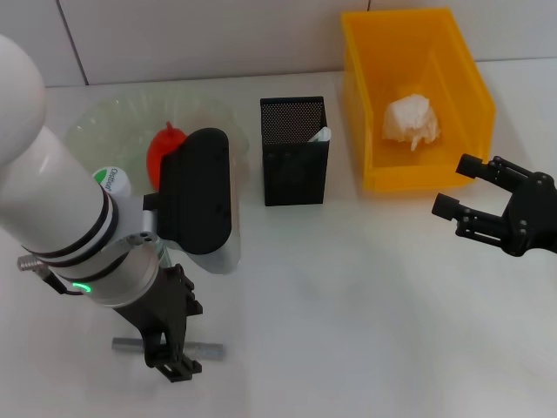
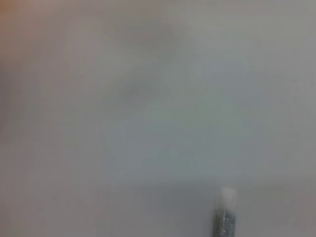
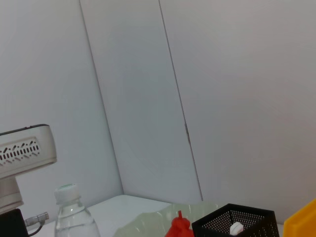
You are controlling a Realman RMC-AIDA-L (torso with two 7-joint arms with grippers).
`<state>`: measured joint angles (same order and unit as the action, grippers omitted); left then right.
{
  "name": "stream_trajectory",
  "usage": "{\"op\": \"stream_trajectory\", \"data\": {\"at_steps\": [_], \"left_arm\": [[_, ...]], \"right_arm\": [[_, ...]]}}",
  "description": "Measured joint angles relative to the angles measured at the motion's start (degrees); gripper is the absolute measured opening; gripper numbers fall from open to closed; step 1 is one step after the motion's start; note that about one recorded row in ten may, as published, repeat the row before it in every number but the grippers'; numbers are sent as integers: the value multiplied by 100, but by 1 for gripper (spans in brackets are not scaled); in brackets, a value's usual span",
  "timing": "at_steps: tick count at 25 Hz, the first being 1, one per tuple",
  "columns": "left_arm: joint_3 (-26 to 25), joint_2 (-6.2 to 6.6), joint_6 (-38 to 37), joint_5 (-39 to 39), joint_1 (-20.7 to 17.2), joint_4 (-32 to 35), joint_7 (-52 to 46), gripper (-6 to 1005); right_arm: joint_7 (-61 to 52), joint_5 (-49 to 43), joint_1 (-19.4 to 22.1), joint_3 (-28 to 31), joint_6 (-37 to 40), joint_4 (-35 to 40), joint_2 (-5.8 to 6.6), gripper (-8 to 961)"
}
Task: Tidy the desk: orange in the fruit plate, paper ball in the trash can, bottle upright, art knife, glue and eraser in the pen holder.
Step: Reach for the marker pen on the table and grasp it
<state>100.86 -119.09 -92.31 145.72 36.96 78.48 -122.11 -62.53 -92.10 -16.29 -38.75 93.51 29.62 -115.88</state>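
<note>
Open above the grey knife (image 1: 209, 351) near the bottle (image 1: 117, 185), our left claw (image 1: 171, 355) works; our right claw (image 1: 459, 187) hangs open; the cap's writing is unreadable.

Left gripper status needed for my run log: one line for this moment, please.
left gripper down over grey art knife | right gripper open, idle by trash can | paper ball binned
</note>
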Motion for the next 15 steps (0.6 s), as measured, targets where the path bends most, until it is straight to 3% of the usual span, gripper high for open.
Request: {"op": "stream_trajectory", "data": {"at_steps": [2, 5, 15], "left_arm": [[-1, 5, 42, -1, -15, -30, 9, 797], [-6, 8, 88, 0, -2, -180, 17, 699], [-36, 15, 164, 15, 2, -396, 75, 672]], "right_arm": [[-1, 0, -1, 0, 0, 0, -1, 826], [-1, 0, -4, 0, 1, -4, -12, 826], [-15, -10, -14, 0, 15, -9, -33, 826]]}}
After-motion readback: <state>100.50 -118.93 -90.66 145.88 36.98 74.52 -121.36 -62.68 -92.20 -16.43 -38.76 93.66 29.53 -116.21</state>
